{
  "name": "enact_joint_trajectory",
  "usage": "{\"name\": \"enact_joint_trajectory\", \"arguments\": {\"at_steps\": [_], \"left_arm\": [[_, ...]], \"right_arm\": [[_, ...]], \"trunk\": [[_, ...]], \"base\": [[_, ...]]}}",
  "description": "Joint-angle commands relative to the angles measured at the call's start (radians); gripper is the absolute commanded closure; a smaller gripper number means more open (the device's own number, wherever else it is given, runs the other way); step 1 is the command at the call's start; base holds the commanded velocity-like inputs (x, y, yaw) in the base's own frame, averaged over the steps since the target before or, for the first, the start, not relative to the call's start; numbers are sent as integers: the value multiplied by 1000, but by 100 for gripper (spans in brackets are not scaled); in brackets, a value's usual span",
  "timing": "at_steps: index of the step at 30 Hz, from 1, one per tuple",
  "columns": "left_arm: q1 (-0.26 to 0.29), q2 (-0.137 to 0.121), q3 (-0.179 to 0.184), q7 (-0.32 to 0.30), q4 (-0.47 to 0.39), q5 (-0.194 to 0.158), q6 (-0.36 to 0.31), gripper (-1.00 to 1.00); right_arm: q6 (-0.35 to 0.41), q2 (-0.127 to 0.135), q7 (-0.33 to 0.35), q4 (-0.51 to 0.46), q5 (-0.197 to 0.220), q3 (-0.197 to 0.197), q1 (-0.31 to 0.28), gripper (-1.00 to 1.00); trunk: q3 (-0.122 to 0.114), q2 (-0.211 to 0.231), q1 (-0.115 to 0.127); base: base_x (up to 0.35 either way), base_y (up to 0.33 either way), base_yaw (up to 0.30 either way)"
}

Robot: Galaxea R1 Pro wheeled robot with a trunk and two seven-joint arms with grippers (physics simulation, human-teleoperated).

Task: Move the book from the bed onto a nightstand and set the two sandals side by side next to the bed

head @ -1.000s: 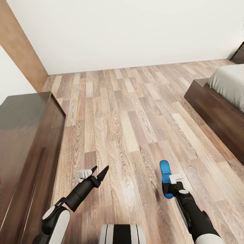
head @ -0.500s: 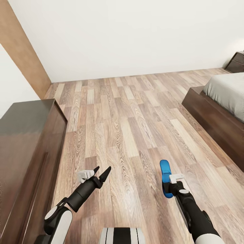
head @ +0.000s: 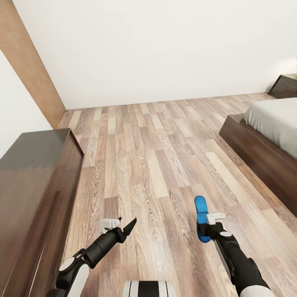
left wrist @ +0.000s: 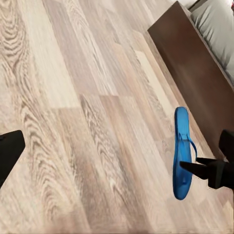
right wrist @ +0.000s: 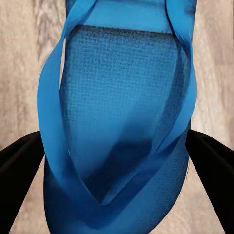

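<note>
the right gripper [head: 207,229] clamped a thin bright-blue sandal [head: 201,218] above the wood-plank floor [head: 156,156], near the low bed's dark brown frame [head: 255,150]. the left gripper [head: 126,225] hung open, holding nothing.

The head view looks forward and steeply down from above both arms, over the wood-plank floor [head: 156,165] to the far white wall [head: 165,49], with the dresser [head: 33,198] at its left edge and the bed [head: 264,132] at its right. The left wrist view looks low across the same floor towards the bed frame [left wrist: 190,63], and shares with the head view the blue sandal [left wrist: 182,151] (seen at a slant here). The right wrist view sits very close over that sandal [right wrist: 122,122], facing straight onto its footbed and straps.
</note>
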State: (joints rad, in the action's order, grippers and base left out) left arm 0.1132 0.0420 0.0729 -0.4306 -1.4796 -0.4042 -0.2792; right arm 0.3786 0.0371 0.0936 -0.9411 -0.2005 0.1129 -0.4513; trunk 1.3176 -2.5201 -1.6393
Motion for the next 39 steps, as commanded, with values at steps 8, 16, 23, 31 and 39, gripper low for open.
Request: {"name": "enact_joint_trajectory", "arguments": {"at_steps": [8,16,23,31,39], "left_arm": [[0,-5,1,-2,29,55,-9,-100],[-3,-12,2,0,49,84,-5,-100],[-8,-18,2,-2,63,125,-9,-100],[-15,-19,2,-2,88,131,-13,-100],[-16,-29,2,-2,182,132,-30,-100]], "right_arm": [[5,167,237,70,298,2,1,100],[5,245,429,229,453,2,1,100],[1,252,502,354,461,2,2,100],[-7,254,647,522,461,1,2,100],[-13,254,667,534,461,1,2,100]], "trunk": [[-30,2,4],[-61,4,7],[-88,5,10],[-119,7,14],[-150,9,18]], "base": [[0,0,0],[0,0,0],[0,0,0],[0,0,0],[0,0,0]]}}
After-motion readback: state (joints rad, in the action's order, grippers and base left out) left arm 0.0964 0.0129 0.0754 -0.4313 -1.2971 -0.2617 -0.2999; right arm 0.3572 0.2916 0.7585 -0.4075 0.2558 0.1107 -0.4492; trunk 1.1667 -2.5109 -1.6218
